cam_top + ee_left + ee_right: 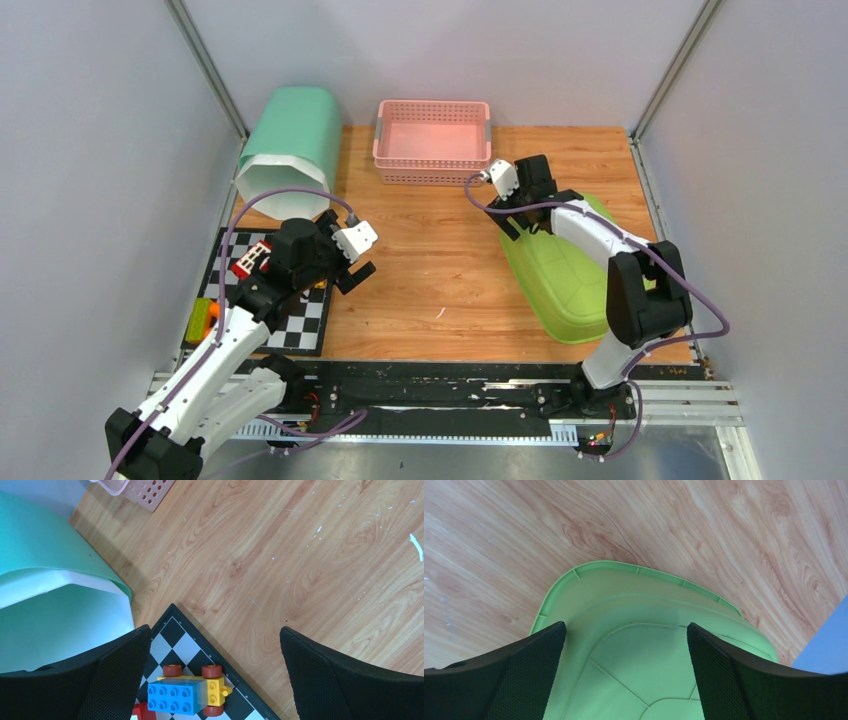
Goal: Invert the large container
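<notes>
Jaws gape wide on both sides, the right pair over the lime plastic container, ribbed base up.

Wooden tabletop, grey walls

Green container, seemingly bottom-up, between spread fingers on wooden table

Matt green plastic container on smooth wood-grain table.
</notes>
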Tool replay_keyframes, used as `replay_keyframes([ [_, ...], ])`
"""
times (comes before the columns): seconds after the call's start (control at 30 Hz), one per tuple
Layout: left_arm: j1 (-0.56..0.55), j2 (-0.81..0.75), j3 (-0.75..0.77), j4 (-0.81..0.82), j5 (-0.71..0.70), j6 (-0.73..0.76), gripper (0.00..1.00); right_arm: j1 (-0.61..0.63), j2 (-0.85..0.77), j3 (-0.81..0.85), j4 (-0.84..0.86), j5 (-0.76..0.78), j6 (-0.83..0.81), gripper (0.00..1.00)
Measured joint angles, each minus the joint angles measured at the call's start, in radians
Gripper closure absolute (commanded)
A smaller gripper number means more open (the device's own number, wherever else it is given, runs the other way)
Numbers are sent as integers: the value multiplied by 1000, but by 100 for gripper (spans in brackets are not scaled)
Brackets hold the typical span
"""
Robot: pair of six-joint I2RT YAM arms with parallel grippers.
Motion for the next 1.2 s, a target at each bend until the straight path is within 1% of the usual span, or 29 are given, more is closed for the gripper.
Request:
replay_keyframes([
  [0.2,0,0,0,0,0,0,0,0,63,22,6,46,-25,7],
  [0.47,0,0,0,0,0,0,0,-13,119,94,8,116,-19,6],
  [0.87,0,0,0,0,0,0,0,-148,196,229,-42,120,91,7],
  [1.2,0,0,0,0,0,0,0,-214,213,233,-84,111,132,7],
])
